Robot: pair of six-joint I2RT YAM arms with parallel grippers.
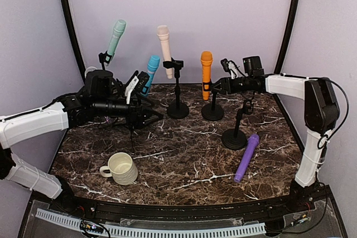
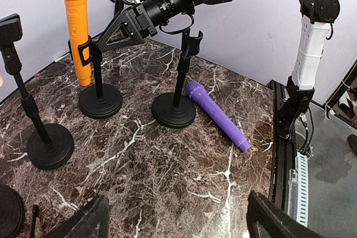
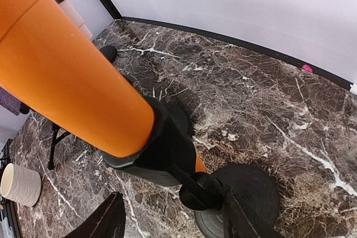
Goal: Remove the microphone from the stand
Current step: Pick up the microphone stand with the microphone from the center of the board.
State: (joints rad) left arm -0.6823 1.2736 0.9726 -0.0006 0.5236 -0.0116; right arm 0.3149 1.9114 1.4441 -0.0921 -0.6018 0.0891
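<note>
An orange microphone [image 1: 206, 73] [image 2: 75, 20] [image 3: 67, 76] stands upright in the black clip of a round-based stand [image 1: 212, 111] [image 2: 100, 101] [image 3: 245, 193] at the back centre-right. My right gripper [image 1: 219, 86] [image 2: 104, 44] [image 3: 175, 224] reaches in from the right at clip height. Its jaws are apart, one on each side of the clip's joint below the microphone. My left gripper [image 1: 146, 104] [image 2: 178, 227] hovers open over the left of the table with nothing between its fingers.
A purple microphone [image 1: 246, 157] [image 2: 217, 115] lies beside an empty stand [image 1: 234, 137] [image 2: 174, 110]. A pink microphone [image 1: 165, 48] stands on a stand at centre. Blue [image 1: 150, 71] and green [image 1: 116, 37] microphones stand at back left. A cream mug [image 1: 121, 168] sits near the front left.
</note>
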